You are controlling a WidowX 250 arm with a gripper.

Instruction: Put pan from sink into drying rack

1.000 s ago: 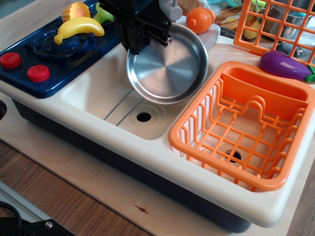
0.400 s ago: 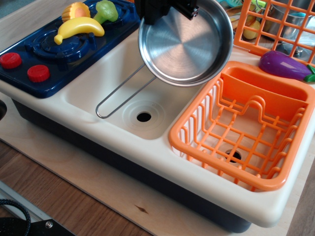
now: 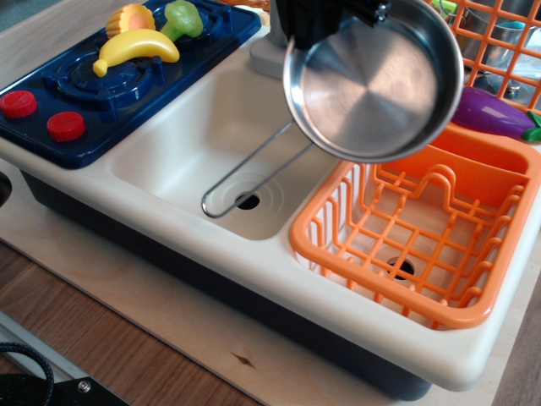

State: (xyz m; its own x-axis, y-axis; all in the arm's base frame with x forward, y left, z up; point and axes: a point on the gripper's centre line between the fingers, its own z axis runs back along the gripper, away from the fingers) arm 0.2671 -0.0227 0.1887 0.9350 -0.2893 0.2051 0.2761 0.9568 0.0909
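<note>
The cream-white plastic sink (image 3: pixel 182 156) sits left of the orange plastic slotted drying rack (image 3: pixel 423 228). Above the rack's far-left corner hangs the small shiny round steel pan (image 3: pixel 372 85), tilted, wire handle trailing sinkward. My black gripper (image 3: pixel 325 17) pinches its rim; light, stiff, slippery.

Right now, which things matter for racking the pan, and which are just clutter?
Job: pan, held up by the gripper; sink; drying rack.
Clutter: banana, broccoli, eggplant, red knobs, orange grid panel.
</note>
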